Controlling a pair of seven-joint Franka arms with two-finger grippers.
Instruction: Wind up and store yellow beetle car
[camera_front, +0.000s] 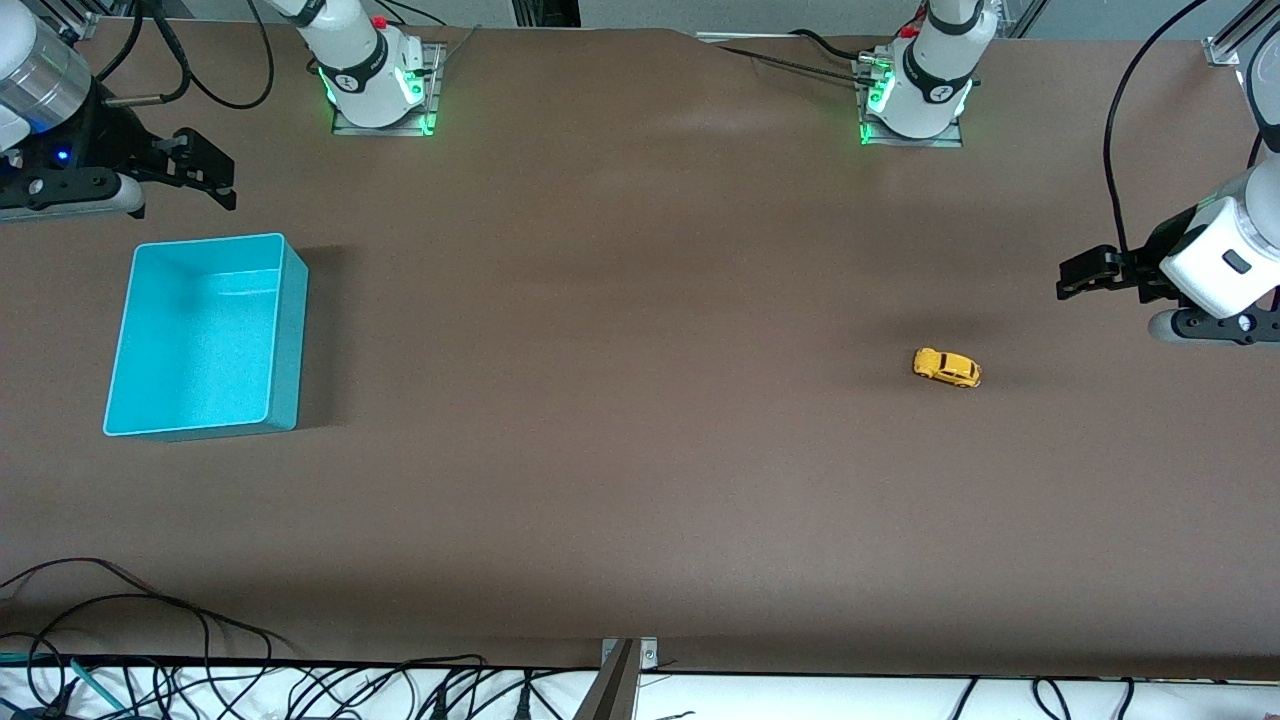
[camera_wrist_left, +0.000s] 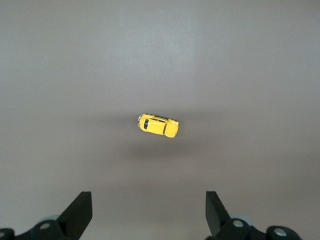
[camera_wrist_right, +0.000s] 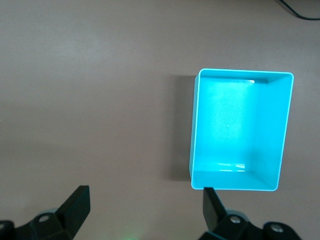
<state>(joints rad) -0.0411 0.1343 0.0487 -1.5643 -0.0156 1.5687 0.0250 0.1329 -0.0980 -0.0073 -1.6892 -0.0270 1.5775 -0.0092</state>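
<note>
Even overhead light, soft shadows beside turquoise bin (camera_front: 205, 335), sharp focus, no glare

glossy yellow beetle car (camera_front: 946, 367) — matt table (camera_front: 620, 450)

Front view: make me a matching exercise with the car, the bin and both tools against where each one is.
Things:
1. yellow beetle car
2. turquoise bin
3. left tool
4. right tool

Places:
A. open, up at the right arm's end, near the bin
B. on the table toward the left arm's end
C. open, up at the left arm's end, near the car
D. on the table toward the right arm's end, empty

Pairs: 1-B, 2-D, 3-C, 4-A
</note>
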